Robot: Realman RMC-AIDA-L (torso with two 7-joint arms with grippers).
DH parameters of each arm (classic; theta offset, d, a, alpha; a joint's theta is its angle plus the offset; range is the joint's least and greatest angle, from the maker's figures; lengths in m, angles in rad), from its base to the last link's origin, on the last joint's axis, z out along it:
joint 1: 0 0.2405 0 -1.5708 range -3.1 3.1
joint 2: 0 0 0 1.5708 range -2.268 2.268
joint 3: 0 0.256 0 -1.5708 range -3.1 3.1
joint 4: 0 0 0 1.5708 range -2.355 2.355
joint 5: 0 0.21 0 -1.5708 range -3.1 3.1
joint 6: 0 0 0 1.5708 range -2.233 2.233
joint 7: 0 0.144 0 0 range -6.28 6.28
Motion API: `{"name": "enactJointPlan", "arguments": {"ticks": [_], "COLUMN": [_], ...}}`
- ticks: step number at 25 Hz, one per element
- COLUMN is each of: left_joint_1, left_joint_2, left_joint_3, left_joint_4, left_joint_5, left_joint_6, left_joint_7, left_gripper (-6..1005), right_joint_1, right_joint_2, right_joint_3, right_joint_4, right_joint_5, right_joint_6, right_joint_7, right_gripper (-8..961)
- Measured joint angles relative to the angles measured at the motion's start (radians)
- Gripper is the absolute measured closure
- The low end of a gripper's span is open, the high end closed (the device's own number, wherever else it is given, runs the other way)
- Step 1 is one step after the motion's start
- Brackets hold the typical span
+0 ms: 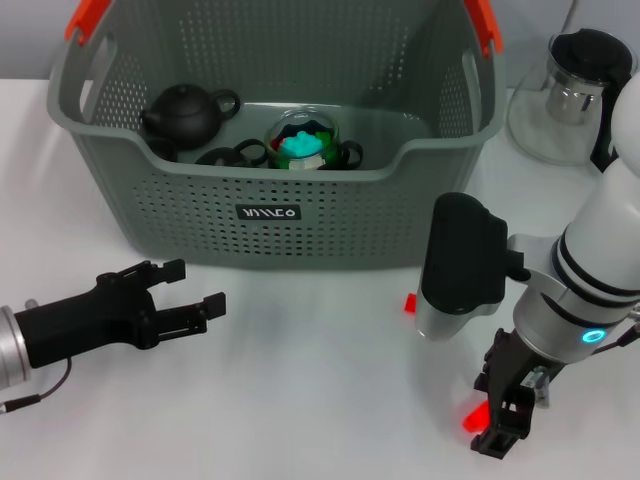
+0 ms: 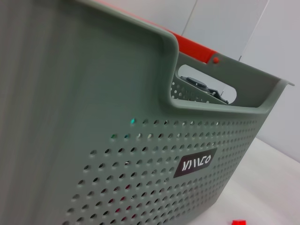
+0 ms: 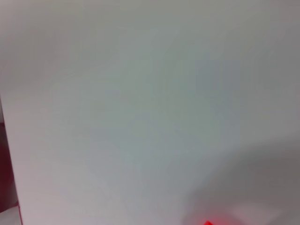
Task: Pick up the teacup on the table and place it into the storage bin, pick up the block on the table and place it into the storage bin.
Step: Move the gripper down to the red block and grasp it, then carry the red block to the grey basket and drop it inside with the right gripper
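The right gripper (image 1: 497, 420) reaches down at the table (image 1: 300, 400) well in front of the storage bin (image 1: 300, 215), a red block (image 1: 476, 416) at its fingertips though grasp I cannot tell, while the left gripper (image 1: 195, 290) hangs open, farther off.

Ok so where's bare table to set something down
Bare table lies between the left gripper and the right gripper, in front of the storage bin. It is crowded by the right gripper, near two red blocks, and around the glass teapot.
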Motion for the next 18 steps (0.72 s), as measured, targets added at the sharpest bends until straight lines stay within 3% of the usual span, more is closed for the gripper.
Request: {"name": "enactJointPlan", "arguments": {"ticks": [11,14,18], "left_joint_1": [0.001,0.000,0.000], "left_joint_2": [-0.002,-0.002,-0.002], "left_joint_3": [0.001,0.002,0.000], "left_joint_4": [0.000,0.000,0.000], "left_joint_5": [0.002,0.002,0.002], "left_joint_6": [0.000,-0.001,-0.001], "left_joint_7": [0.000,0.000,0.000], "left_gripper": [72,72,72], "right_joint_1": [-0.006,-0.007,-0.007], "right_joint_2": [0.000,-0.001,-0.001], "right_joint_3": [-0.039,-0.039,-0.040], "right_joint_4": [-0.028,-0.035,-0.036], "right_joint_5": [0.004,0.003,-0.002], "right_joint_6": [0.001,-0.002,-0.005], "right_joint_7": [0.008,0.009,0.013], "right_gripper": [278,503,517]}}
